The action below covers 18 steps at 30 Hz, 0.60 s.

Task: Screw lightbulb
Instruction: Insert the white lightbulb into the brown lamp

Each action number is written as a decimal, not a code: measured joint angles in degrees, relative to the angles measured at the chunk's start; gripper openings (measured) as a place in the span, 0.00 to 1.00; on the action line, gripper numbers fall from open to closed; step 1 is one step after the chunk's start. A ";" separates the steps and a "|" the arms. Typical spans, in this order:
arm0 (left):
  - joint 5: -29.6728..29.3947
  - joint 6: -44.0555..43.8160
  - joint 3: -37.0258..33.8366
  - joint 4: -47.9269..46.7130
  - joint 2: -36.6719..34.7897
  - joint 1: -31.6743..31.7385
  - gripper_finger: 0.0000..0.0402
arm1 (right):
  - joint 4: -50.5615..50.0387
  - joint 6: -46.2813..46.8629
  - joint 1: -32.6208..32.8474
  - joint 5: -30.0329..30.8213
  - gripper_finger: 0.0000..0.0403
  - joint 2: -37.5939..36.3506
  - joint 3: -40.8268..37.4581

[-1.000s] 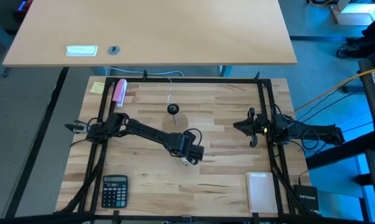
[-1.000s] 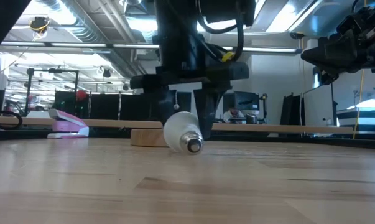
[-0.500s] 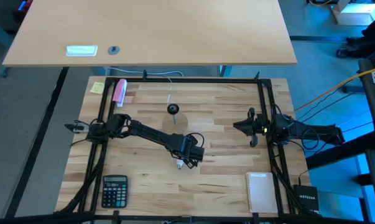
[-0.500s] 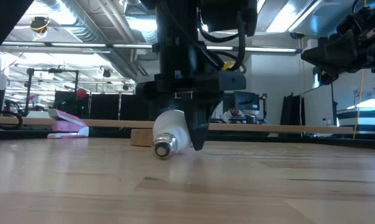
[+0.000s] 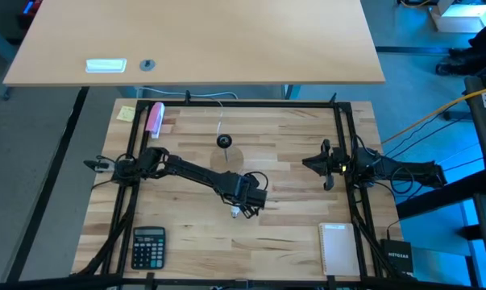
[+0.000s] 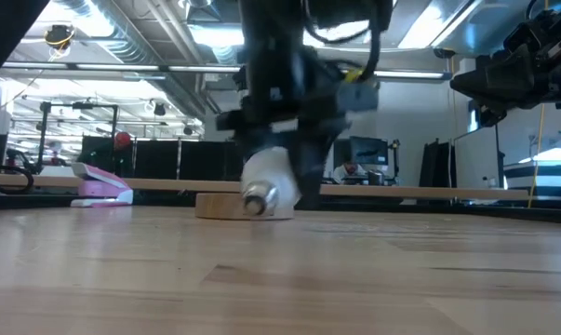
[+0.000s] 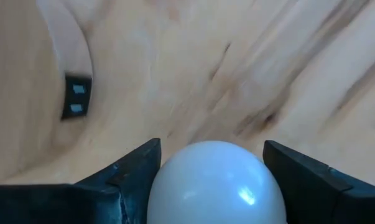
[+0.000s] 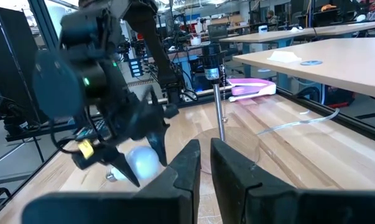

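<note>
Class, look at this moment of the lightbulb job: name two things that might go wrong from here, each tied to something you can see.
1. The left tool holds the lightbulb by its smooth round globe, lifted off the table; it may slip or twist out.
2. The bulb's screw base points sideways, while the socket on its wooden disc faces up; unless turned upright, the thread may cross or miss.

Quick count of what's on the bench: one lightbulb (image 6: 266,179), sitting right between the left gripper's (image 5: 241,211) fingers. Two arms, so two grippers, the right gripper (image 5: 326,165) parked well off to the bulb's far side. One round wooden disc (image 5: 229,155) with a single black socket (image 5: 224,142), just behind the left gripper. One calculator (image 5: 148,246), one pink stapler (image 5: 155,118), one yellow sticky note (image 5: 126,113), one white notepad (image 5: 336,246) near the right arm's side.
</note>
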 joint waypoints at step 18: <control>-41.46 14.21 4.68 0.35 -16.64 -7.78 0.63 | -0.04 -0.01 0.00 0.00 0.10 -0.01 0.00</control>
